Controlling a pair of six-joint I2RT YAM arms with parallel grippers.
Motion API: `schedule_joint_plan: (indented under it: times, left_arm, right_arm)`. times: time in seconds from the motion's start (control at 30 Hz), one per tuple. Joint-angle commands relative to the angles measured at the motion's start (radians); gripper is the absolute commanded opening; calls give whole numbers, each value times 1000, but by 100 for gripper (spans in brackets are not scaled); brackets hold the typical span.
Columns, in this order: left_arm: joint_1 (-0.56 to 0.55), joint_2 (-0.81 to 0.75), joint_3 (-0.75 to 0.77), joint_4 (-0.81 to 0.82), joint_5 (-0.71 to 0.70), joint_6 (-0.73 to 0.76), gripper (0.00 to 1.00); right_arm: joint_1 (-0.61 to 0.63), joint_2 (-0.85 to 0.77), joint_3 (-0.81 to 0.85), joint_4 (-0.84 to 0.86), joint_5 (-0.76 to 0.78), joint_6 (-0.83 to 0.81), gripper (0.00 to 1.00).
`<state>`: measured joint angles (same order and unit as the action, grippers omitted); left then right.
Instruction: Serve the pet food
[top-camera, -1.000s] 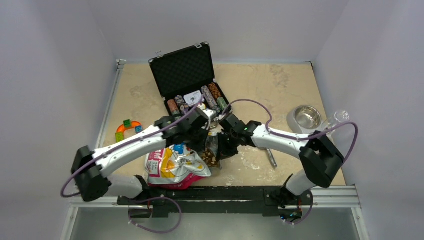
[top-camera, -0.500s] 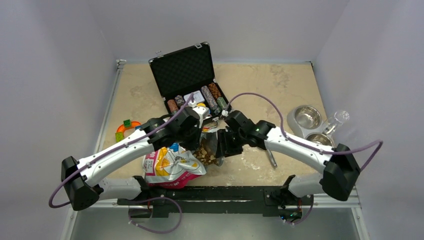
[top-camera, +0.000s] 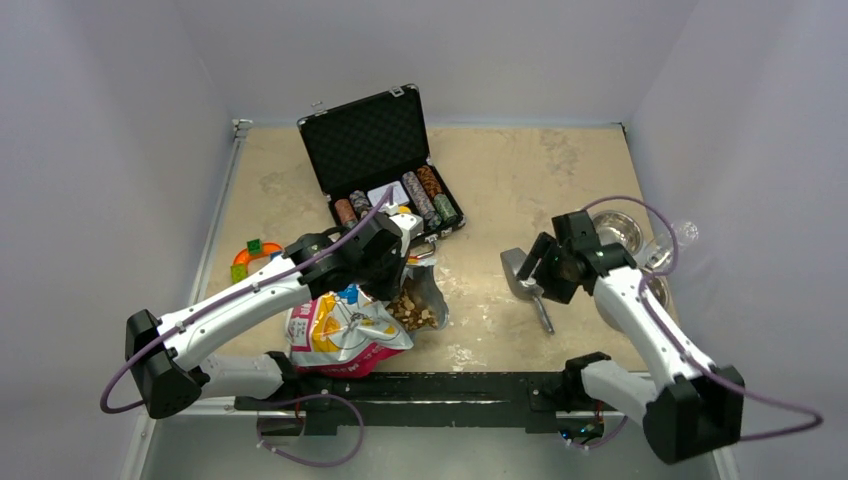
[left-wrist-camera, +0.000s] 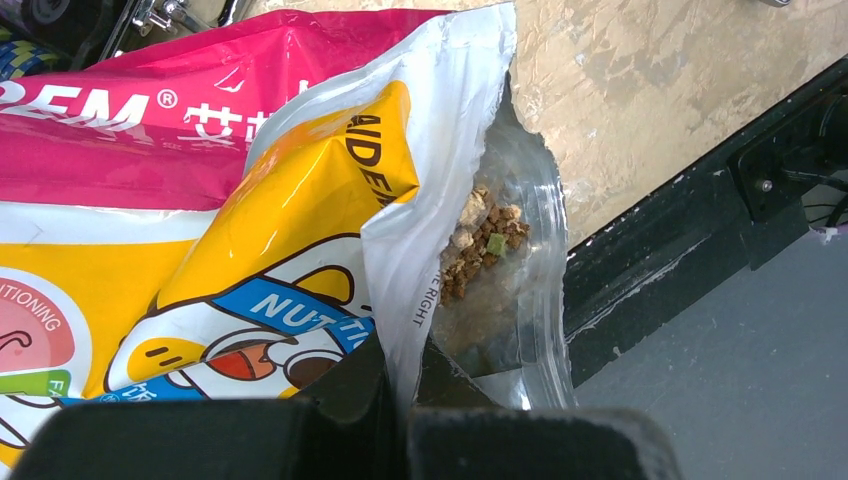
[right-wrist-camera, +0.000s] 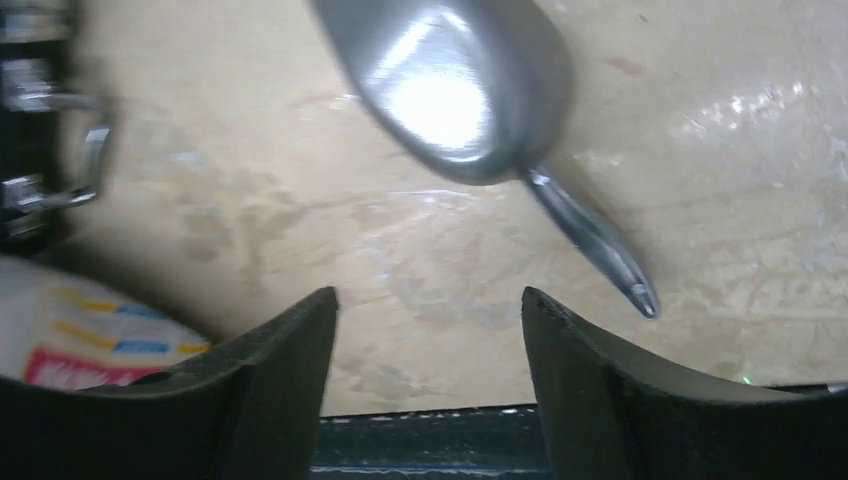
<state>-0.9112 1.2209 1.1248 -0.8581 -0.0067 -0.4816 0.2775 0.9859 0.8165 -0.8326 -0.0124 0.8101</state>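
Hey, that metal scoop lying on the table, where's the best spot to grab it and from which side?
Grip the scoop by its thin handle, coming straight down from above. It lies flat on the table and its cup looks too wide, so turn the open right gripper to close across the handle.

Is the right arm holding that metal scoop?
No, the right gripper is open and empty; the metal scoop lies ahead of it.

1 bag (top-camera: 345, 335), 1 scoop (top-camera: 520, 275), 1 case (top-camera: 365, 140), 2 bowls (top-camera: 615, 233)
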Motion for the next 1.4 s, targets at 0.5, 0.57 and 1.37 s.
schedule_joint_plan:
  times: [0.5, 0.57, 1.37]
  left_arm:
    - [-5, -18, 21, 92, 101, 8, 0]
    - [-5, -17, 21, 89, 104, 8, 0]
    - [-5, -91, -10, 38, 106, 18, 0]
  right_arm:
    - [92, 531, 93, 8, 151, -293, 52]
    - [141, 565, 129, 9, 171, -293, 46]
    - [396, 500, 155, 128, 153, -309, 42]
